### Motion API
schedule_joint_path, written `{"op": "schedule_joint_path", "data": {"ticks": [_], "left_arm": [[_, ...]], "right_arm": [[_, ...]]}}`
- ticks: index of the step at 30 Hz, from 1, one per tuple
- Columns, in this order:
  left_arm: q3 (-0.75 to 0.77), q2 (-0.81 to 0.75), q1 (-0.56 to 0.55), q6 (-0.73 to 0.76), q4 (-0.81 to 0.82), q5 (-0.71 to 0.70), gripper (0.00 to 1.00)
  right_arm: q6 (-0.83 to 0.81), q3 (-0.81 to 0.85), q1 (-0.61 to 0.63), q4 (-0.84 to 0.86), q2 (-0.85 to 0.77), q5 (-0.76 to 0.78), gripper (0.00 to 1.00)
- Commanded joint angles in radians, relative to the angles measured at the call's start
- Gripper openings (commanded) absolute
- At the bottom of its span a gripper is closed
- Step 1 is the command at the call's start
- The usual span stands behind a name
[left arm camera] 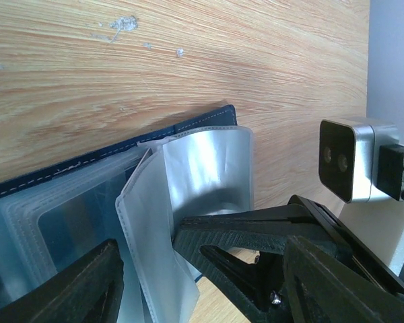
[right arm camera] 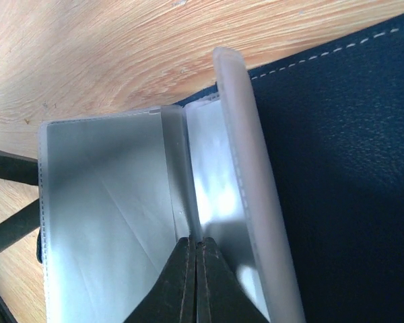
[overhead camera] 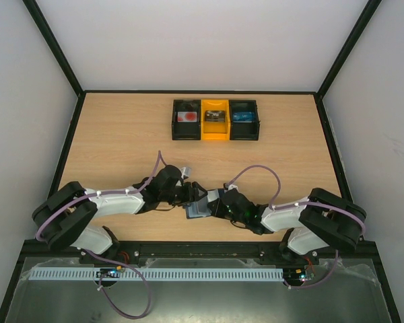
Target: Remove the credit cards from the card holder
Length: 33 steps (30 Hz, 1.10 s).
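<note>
Card holder (right arm camera: 337,168) lies open beneath us — right gripper (right arm camera: 195,250) pinching a sleeve (left arm camera: 202,175), left gripper (left arm camera: 202,272) released — no credit cards visible inside.

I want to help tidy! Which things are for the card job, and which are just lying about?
For the job: card holder, its clear sleeves.
Just lying about: left black box, yellow box, right black box.
</note>
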Motion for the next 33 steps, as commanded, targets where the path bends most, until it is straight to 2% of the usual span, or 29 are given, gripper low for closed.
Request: {"op": "schedule_joint_path", "data": {"ticks": [1, 10, 16, 23, 33], "left_arm": [[0.012, 0.005, -0.001, 0.015, -0.006, -0.008, 0.63], [0.018, 0.024, -0.002, 0.016, -0.001, -0.010, 0.37], [0.052, 0.030, -0.002, 0.039, -0.078, -0.045, 0.29], [0.051, 0.022, -0.001, 0.032, -0.068, -0.035, 0.29], [0.079, 0.053, -0.025, 0.021, -0.046, -0.008, 0.36]], "right_arm": [[0.007, -0.030, 0.006, -0.039, 0.033, 0.011, 0.02], [-0.001, -0.026, 0.006, -0.118, -0.068, 0.039, 0.04], [-0.037, -0.002, 0.006, -0.265, -0.188, 0.110, 0.11], [-0.071, 0.000, 0.006, -0.372, -0.282, 0.209, 0.15], [-0.080, -0.015, 0.006, -0.407, -0.261, 0.260, 0.17]]}}
